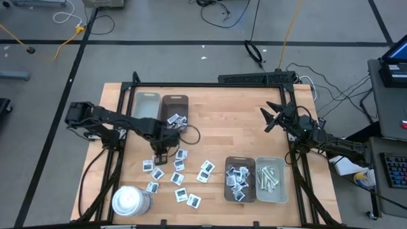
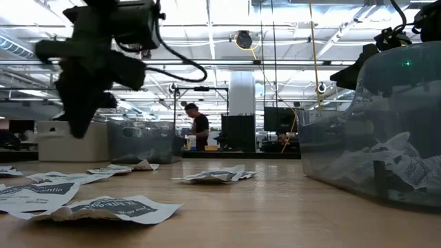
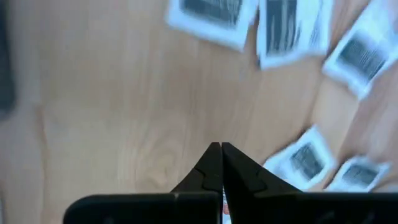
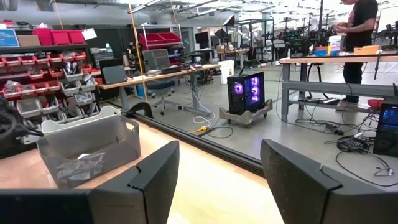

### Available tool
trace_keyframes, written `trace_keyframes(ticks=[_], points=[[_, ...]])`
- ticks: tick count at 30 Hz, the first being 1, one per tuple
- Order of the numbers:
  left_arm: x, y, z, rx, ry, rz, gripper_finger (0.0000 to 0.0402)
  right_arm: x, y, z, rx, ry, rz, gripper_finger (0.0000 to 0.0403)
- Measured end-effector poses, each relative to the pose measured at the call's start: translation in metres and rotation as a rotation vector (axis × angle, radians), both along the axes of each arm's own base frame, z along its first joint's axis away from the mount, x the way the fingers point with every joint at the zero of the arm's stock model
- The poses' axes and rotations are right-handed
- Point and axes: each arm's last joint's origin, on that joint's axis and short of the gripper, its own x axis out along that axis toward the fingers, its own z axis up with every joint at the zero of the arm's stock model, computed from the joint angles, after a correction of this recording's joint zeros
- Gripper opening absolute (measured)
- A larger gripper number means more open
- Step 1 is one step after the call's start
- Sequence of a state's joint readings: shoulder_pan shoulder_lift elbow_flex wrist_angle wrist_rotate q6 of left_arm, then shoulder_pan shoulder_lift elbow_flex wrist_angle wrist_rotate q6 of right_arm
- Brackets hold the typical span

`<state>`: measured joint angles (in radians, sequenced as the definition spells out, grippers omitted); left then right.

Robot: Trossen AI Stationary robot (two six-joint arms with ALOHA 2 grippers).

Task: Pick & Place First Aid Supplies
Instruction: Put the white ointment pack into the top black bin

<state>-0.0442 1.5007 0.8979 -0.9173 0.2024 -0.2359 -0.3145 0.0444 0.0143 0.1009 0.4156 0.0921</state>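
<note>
White square packets (image 1: 177, 176) lie scattered on the wooden table (image 1: 216, 121), about a dozen left to sort; some sit in the brown tray (image 1: 175, 108) and dark tray (image 1: 240, 180). The left gripper (image 1: 160, 154) hovers above them, fingers pressed together, holding a packet. The right gripper (image 1: 272, 117) waits spread.

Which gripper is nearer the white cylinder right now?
Left. The left gripper is over the loose packets just beyond the white cylinder, while the right gripper waits across the table by its far right edge.
</note>
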Motion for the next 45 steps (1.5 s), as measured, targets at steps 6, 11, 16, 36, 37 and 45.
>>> trace_keyframes(ticks=[6,11,16,36,37,45], points=[[0.000,0.015,0.017,-0.016,0.041,0.299,0.0001,0.000,0.000,0.000,0.000,0.000,0.000,0.0221],[-0.004,0.024,0.023,-0.037,0.065,0.528,0.0000,0.000,0.000,0.000,0.000,0.000,0.000,0.0220],[-0.007,0.030,0.033,-0.066,0.061,0.702,0.0000,0.000,0.000,0.000,0.000,0.000,0.000,0.0221],[0.006,0.093,0.076,-0.070,-0.042,1.043,0.0000,0.000,0.000,0.000,0.000,0.000,0.000,0.0219],[0.007,0.100,0.076,-0.065,-0.034,1.052,0.0000,0.000,0.000,0.000,0.000,0.000,0.000,0.0220],[0.012,0.146,0.083,-0.050,-0.037,1.112,0.0000,0.000,0.000,0.000,0.000,0.000,0.000,0.0220]])
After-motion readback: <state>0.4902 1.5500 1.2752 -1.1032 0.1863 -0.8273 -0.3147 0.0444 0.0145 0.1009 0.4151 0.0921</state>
